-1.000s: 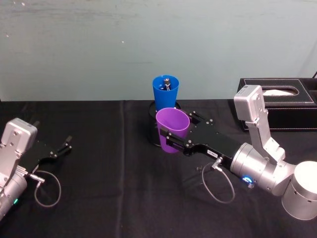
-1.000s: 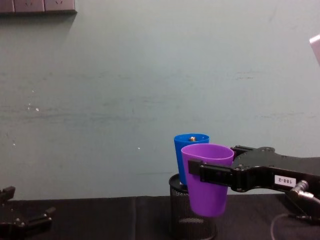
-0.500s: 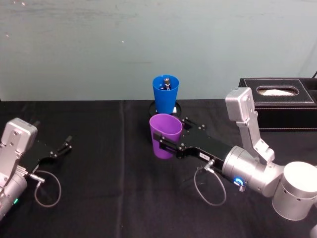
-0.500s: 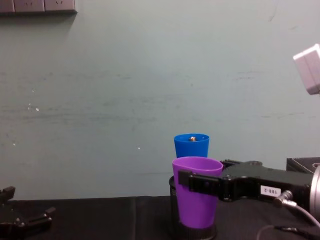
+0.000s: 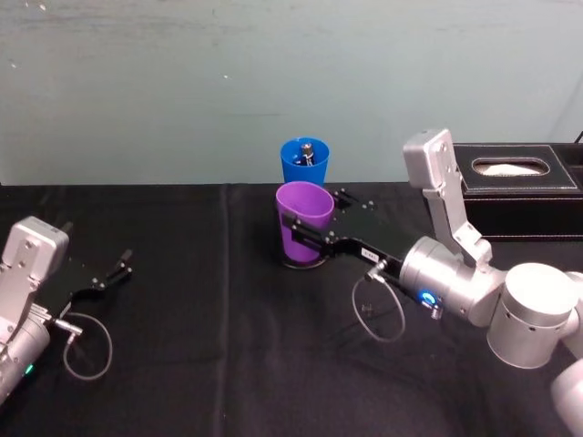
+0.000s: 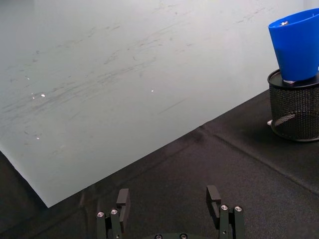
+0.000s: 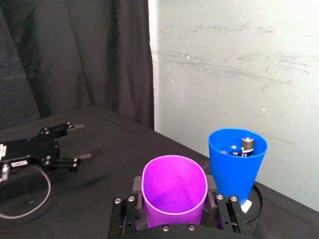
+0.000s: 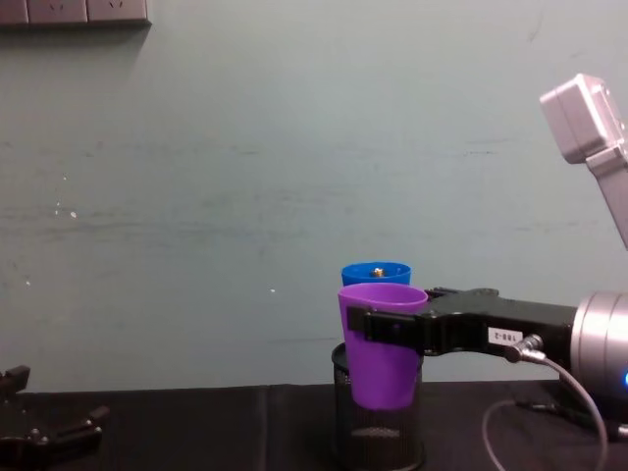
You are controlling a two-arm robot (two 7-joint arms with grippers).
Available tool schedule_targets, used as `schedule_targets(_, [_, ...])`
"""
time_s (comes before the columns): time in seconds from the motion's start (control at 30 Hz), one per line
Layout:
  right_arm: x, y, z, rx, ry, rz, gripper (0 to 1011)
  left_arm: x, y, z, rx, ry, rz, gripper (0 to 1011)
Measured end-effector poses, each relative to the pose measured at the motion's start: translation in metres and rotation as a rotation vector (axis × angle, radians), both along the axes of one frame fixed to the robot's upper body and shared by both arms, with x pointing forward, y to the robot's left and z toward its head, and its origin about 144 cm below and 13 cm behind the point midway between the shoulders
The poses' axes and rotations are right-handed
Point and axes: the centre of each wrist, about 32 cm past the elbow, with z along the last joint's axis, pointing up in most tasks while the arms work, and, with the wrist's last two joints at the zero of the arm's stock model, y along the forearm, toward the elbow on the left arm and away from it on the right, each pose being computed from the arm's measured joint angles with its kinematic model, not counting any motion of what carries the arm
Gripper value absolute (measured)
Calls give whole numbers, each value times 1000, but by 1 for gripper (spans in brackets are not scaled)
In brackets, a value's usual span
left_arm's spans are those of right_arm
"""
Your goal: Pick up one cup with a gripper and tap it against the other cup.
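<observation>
Near the centre of the head view we see the purple cup (image 5: 303, 214), upright, clamped between the black fingers of the right gripper (image 5: 308, 235), which reaches in from the right. Just behind it, slightly higher in frame, the blue cup (image 5: 304, 162) stands upright.

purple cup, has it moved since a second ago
Yes. The purple cup, held in the right gripper, has shifted to the robot's left against the blue cup: it was offset right of it, now squarely in front.
</observation>
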Motion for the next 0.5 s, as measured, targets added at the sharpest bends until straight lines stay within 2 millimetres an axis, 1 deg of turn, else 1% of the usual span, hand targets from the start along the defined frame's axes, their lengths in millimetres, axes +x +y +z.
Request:
schedule_targets(0.17, [6, 1, 2, 2, -4, -8, 718, 0, 0, 0, 0, 0, 0, 1000])
schedule_targets(0.5, [11, 2, 5, 5, -13, -15, 718, 0, 0, 0, 0, 0, 0, 1000])
